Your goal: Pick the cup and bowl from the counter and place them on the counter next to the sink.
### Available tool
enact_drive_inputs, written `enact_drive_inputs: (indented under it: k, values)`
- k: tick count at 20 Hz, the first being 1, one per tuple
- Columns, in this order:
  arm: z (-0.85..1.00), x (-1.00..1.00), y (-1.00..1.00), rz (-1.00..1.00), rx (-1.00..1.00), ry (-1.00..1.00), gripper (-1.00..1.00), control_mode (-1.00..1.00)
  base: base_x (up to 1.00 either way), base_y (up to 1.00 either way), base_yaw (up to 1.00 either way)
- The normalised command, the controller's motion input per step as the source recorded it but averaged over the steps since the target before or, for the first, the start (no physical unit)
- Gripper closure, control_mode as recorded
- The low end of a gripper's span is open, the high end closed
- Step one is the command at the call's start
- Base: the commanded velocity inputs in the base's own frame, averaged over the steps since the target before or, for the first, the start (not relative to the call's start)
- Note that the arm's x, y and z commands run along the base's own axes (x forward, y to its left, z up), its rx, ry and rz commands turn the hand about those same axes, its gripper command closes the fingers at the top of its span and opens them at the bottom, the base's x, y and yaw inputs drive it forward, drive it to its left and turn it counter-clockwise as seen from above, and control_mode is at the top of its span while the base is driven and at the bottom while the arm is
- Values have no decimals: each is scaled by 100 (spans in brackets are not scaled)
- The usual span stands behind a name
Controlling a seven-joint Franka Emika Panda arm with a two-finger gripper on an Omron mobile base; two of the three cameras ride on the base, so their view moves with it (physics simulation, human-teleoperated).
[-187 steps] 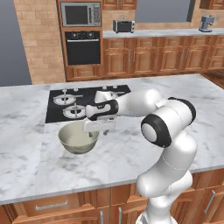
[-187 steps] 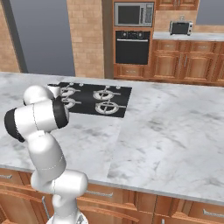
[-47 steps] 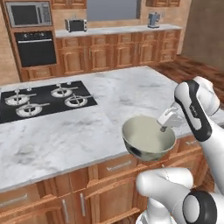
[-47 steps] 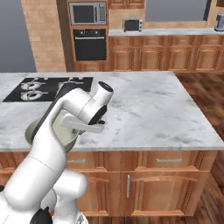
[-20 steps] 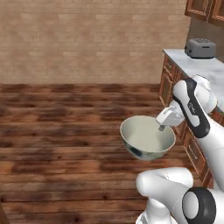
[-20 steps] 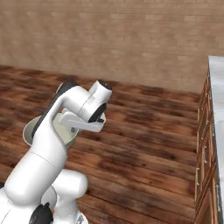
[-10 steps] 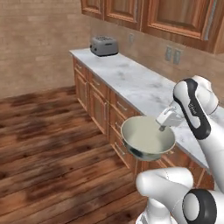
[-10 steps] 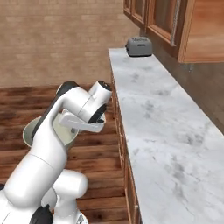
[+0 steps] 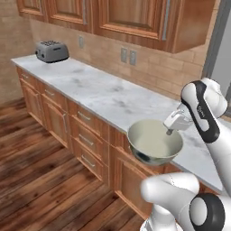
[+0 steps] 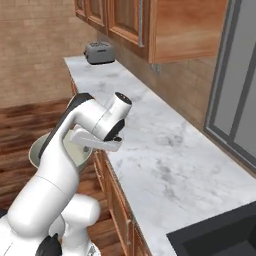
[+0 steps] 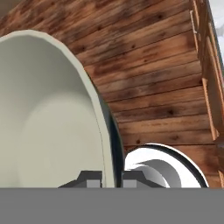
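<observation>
Fingers [image 11: 89, 178] pinch the bowl's [image 9: 153, 140] rim, one tip inside and one outside.
Gripper [image 9: 170, 131] carries the bowl in the air over the wood floor [image 9: 40, 176], just off the counter [image 9: 108, 97] edge; sink [image 10: 225, 235] corner lies far along. With only a rim hold, I judge a sharp base turn could swing or slip it.

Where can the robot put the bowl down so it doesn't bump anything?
The counter is bare marble from the toaster all the way to the sink. The patch just before the sink looks best for the bowl. It is crowded nowhere.
</observation>
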Motion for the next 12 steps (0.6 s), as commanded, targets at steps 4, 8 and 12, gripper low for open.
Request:
enact_drive_inputs:
  k: [4,8,12]
  values:
    - [0,0,0,0,0,0,100,100,0,-1,-44]
    - [0,0,0,0,0,0,100,100,-12,0,-38]
    - [0,0,0,0,0,0,100,100,-58,2,-23]
